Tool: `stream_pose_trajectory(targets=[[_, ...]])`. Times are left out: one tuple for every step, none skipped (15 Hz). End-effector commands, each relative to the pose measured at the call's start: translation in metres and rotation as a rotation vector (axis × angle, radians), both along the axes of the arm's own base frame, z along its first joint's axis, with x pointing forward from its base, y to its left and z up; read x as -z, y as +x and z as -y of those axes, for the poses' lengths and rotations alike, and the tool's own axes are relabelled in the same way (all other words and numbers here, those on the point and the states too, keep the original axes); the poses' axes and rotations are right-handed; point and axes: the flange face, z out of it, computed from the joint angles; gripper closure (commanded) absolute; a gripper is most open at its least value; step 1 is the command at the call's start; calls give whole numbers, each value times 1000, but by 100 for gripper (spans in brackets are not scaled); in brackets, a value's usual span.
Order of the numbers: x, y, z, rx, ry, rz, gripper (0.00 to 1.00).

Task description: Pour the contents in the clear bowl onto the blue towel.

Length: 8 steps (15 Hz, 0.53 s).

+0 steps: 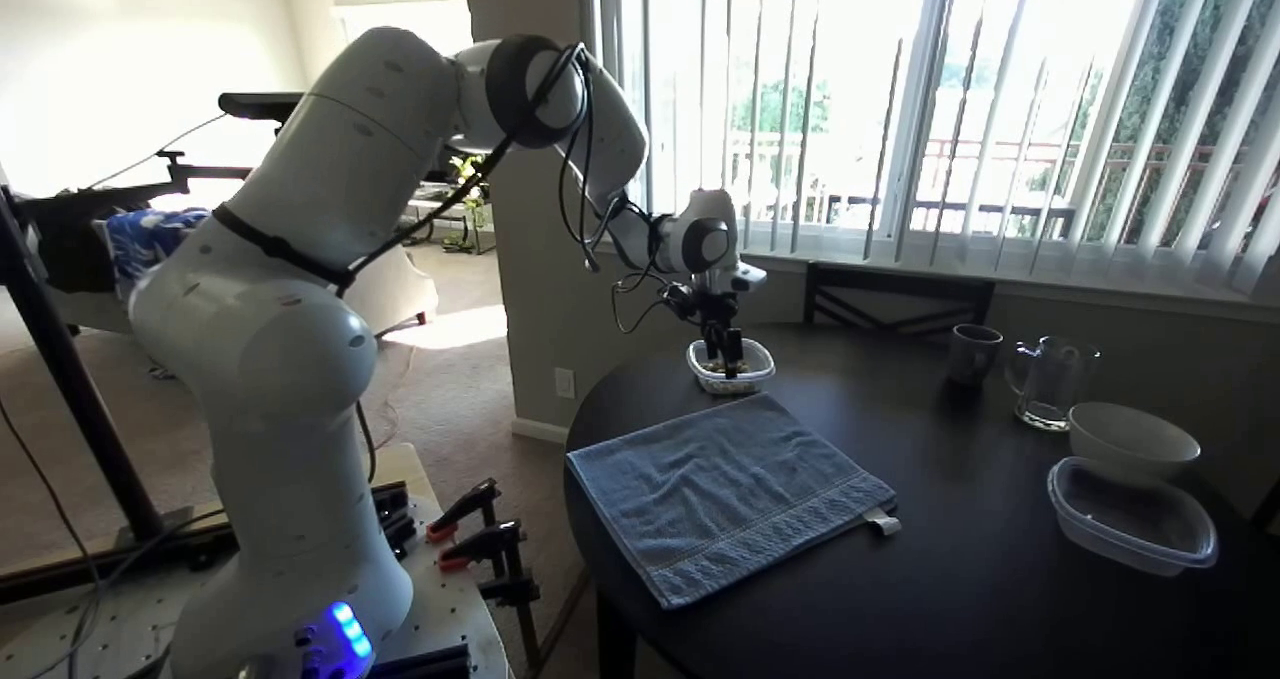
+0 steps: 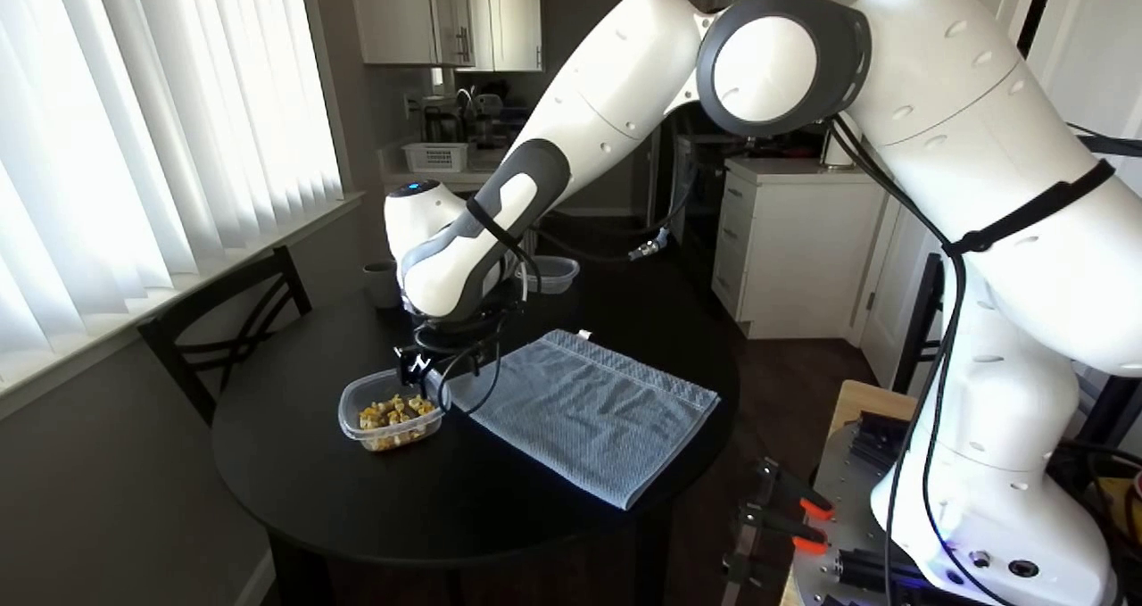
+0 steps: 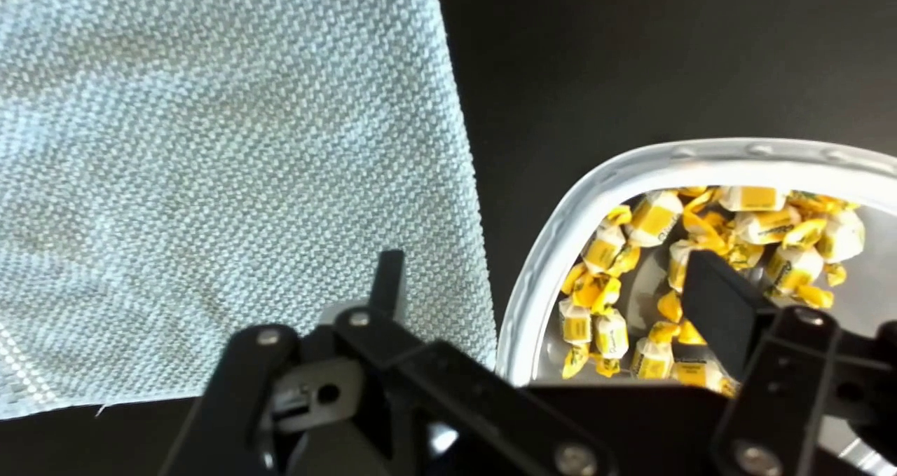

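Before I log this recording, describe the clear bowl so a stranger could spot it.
Start at the dark table, where the blue towel lies. Beside the towel stands the clear bowl, the end effector at its rim. Another clear container sits by the white bowl, but yours holds yellow-wrapped candies.

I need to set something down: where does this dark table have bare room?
Free: the table between the blue towel and the grey mug, white bowl and plastic container; also the patch between towel, clear bowl and table edge. Crowded: around the glass mug, and at the clear bowl, where the open gripper is.
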Motion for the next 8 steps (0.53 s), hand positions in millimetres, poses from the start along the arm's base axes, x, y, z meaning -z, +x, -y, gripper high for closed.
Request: stream_pose_trajectory(targets=[[11,24,1,6,67,36,0],[14,31,4,19,79,51,0],[17,37,7,27,85,59,0],[20,42,11,40,90,66,0],[23,47,17,54,94,69,0],[27,52,23,67,96,72,0],[32,55,31,84,95,69,0],[38,57,39,93,106,62,0]])
